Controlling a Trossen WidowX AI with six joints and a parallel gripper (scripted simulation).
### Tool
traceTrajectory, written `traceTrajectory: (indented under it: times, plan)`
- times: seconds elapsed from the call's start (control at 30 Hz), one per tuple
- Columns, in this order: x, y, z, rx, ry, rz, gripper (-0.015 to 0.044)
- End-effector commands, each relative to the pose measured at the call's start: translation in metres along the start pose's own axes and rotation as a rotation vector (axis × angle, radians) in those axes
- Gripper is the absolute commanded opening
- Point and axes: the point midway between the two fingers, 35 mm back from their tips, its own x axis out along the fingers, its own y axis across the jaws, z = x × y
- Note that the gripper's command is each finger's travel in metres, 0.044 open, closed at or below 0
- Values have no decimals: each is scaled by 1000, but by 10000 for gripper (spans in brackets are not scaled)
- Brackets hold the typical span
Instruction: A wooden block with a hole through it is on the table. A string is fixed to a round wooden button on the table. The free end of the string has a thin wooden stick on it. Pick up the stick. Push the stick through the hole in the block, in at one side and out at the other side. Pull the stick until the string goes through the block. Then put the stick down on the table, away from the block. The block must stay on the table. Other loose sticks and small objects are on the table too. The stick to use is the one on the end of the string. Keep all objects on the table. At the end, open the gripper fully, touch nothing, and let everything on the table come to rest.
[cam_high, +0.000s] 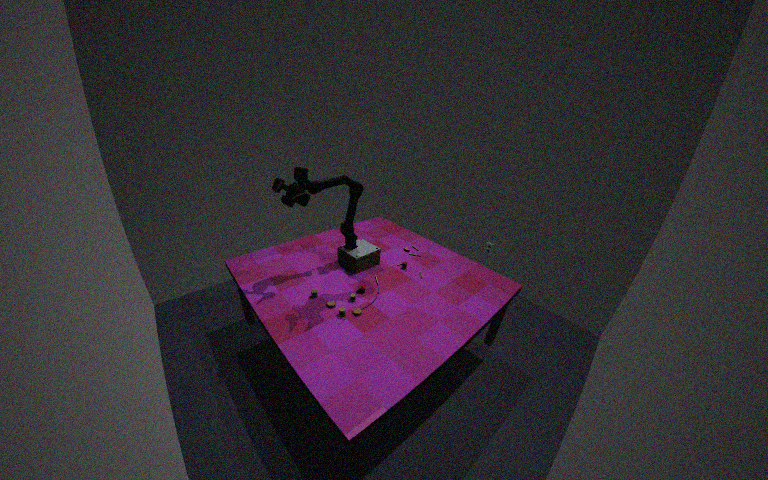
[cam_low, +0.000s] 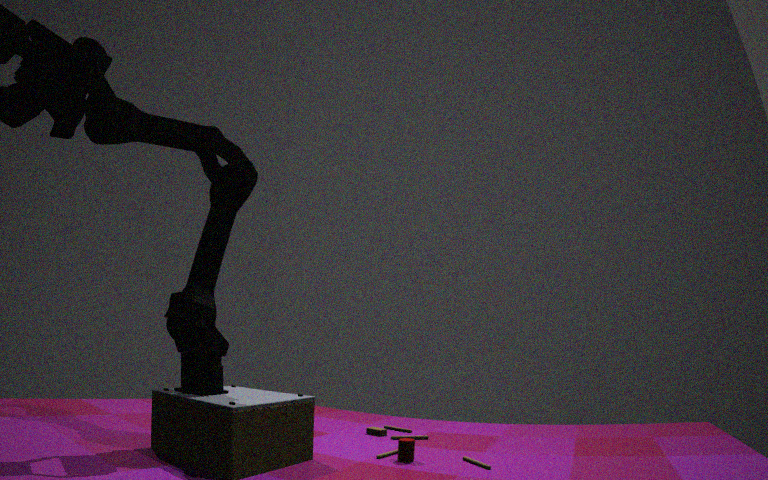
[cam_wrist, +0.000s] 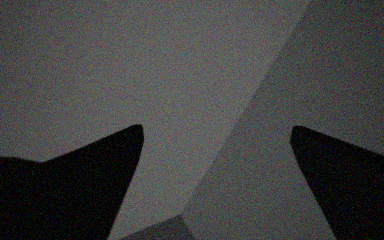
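My claw (cam_high: 281, 192) (cam_low: 5, 79) (cam_wrist: 217, 134) is wide open with nothing in it, raised high above the table (cam_high: 419, 350) (cam_low: 526, 447). The stick I need (cam_high: 376, 279) lies on the table in front of my base box (cam_high: 359, 263) (cam_low: 233, 433), at the end of a dark string (cam_high: 374, 298) that curves round to a round button (cam_high: 356, 311). Small pieces crowd around there, and I cannot tell which is the holed block. If I came down carelessly, a finger could knock a neighbouring piece or snag the string. A crooked grip on so thin a stick could make it jam at the hole and drag the block along; pulling too far could tighten the string against the button. The top view alone shows me that string and stick. The exterior view cuts off my claw but shows more clearly the red-topped cylinder (cam_high: 403, 264) (cam_low: 406, 450) and 4 loose sticks near it, any of which I might wrongly choose. The wrist view shows only my 2 fingers against bare walls, no use yet for aiming.
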Motion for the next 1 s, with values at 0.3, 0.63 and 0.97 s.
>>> traceTrajectory:
  times: [0.3,0.63,0.97]
  plan:
    - [53,-52,49,-438,-102,-125,440]
    - [92,-130,93,-919,-133,-362,440]
    - [108,-211,125,-1385,-34,-655,440]
